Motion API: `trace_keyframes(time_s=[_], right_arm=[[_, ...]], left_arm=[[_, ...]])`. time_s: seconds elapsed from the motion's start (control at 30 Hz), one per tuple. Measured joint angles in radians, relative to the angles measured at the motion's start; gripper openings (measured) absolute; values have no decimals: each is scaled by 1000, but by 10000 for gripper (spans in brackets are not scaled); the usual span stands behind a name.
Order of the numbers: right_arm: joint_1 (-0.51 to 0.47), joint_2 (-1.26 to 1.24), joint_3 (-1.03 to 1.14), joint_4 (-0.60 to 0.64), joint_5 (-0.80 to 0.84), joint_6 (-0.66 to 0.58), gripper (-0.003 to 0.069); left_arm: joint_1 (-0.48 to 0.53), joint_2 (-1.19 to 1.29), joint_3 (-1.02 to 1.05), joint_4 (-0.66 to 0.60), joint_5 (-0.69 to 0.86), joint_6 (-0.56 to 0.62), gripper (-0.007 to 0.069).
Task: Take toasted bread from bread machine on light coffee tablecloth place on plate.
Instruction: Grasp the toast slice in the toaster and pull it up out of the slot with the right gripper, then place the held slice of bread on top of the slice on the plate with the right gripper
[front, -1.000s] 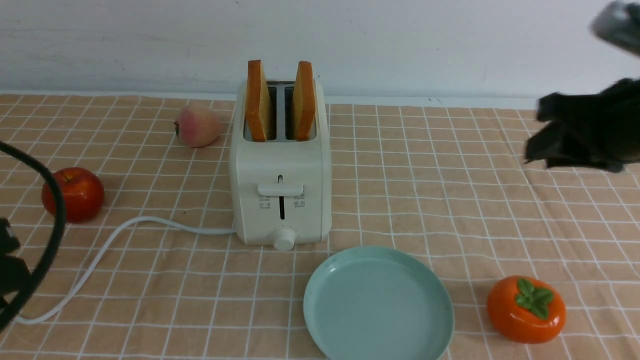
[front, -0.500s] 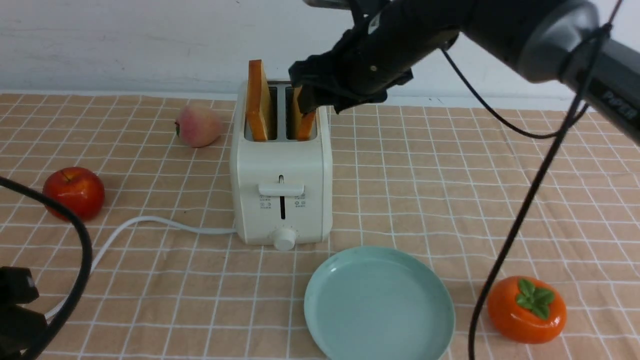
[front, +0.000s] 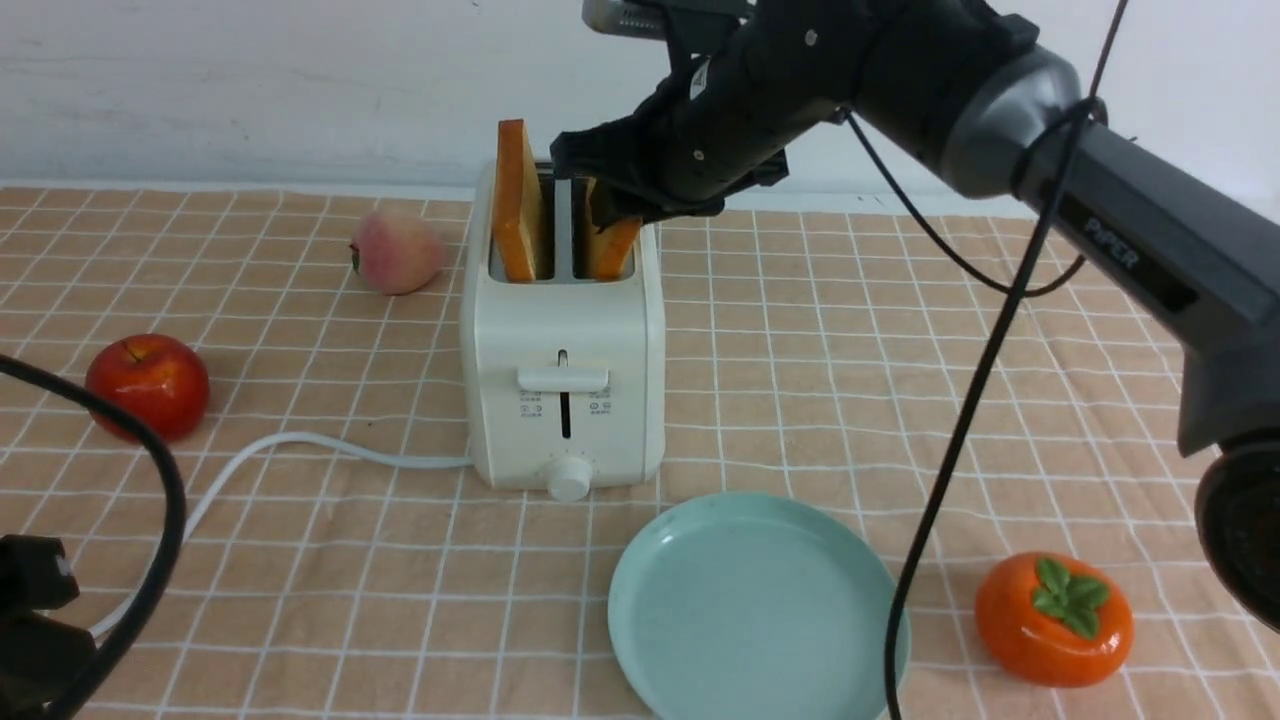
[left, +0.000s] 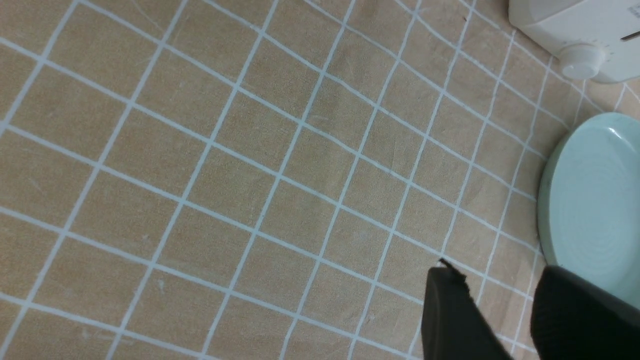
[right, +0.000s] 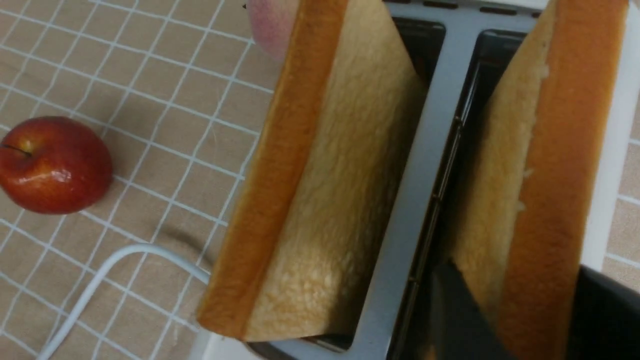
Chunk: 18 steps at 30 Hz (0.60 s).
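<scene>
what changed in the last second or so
The right arm swung in from the right edge to above the bread machine. The right pincer has closed on the right slice, which is still in its slot. The left slice, the bread machine and the plate stayed where they were.

Lighting: bright, even, diffuse, from overhead. Shadows: soft, faint, beside toaster (front: 560, 380) and under cord (right: 125, 260). Glare: small highlights on plate (left: 590, 200) and apple (right: 50, 165). Focus: mostly sharp; nearest foreground slightly soft.
</scene>
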Motion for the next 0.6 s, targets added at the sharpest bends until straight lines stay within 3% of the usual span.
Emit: trace_keyframes(time_s=[0.03,0.4,0.47,0.6], right_arm=[[0,-14,-7,-1,3,0,86],[-61,-343,-95,-206,188,-7,108],[-102,-466,-25,-257,232,-7,108],[-167,-651,245,-244,203,3,108]], left_arm=[[0,0,0,0,0,0,239],[0,0,0,-7,-75,0,239],[0,0,-8,-15,-113,0,239],[0,0,-53,-35,-120,42,239]])
